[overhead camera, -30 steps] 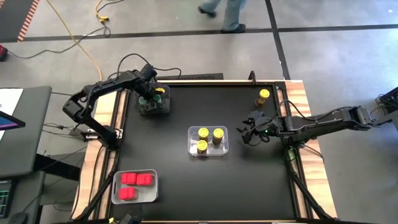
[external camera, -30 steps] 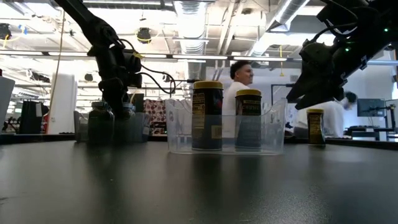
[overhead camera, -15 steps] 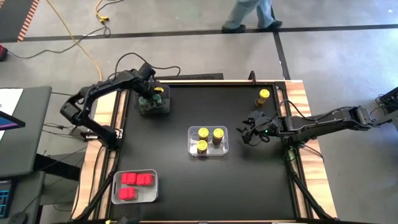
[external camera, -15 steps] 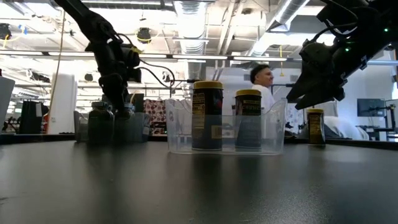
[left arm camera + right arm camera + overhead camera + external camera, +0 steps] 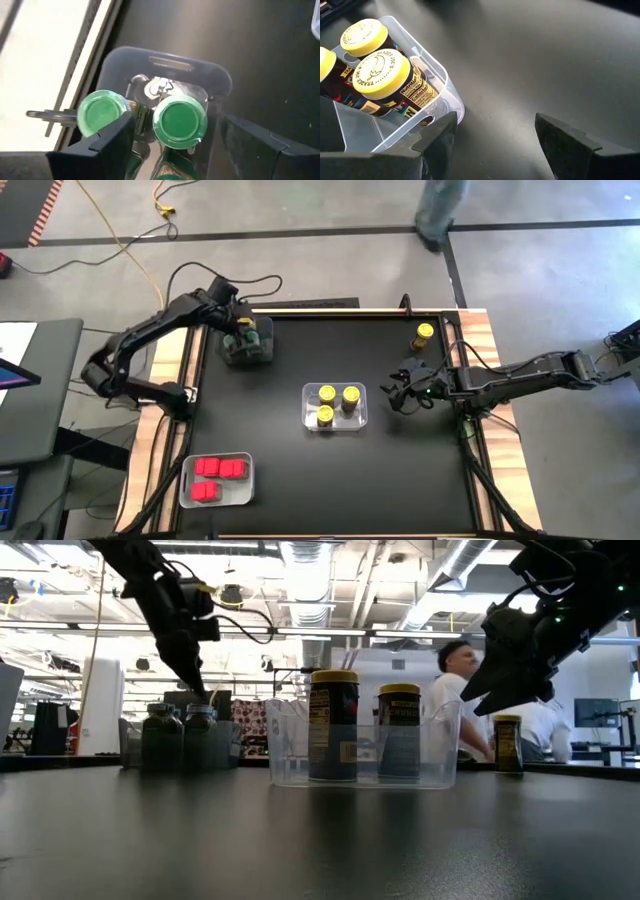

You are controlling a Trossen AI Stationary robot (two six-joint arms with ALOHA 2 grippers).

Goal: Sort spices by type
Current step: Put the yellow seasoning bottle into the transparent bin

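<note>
Several green-lidded jars (image 5: 179,122) (image 5: 100,112) stand upright in a clear bin (image 5: 165,55) at the table's far left (image 5: 247,350). My left gripper (image 5: 175,150) hangs open above that bin (image 5: 193,688), with no jar between its fingers. Three yellow-lidded jars (image 5: 335,405) stand in a clear bin (image 5: 447,97) at mid table. One more yellow-lidded jar (image 5: 424,335) stands alone near the far right corner. My right gripper (image 5: 492,135) is open and hovers to the right of the yellow bin (image 5: 405,392). Three square red items (image 5: 218,475) sit in a bin near the left front.
Bare black tabletop lies between the yellow bin and the lone yellow jar, and across the near half of the table. The wooden table edge (image 5: 195,380) runs beside the green bin. A person (image 5: 462,680) moves in the room behind the table.
My left gripper has risen out of the green-lid bin. Another green-lidded jar now stands in view where the gripper was. My right arm has kept still. The person behind has walked to the right.
</note>
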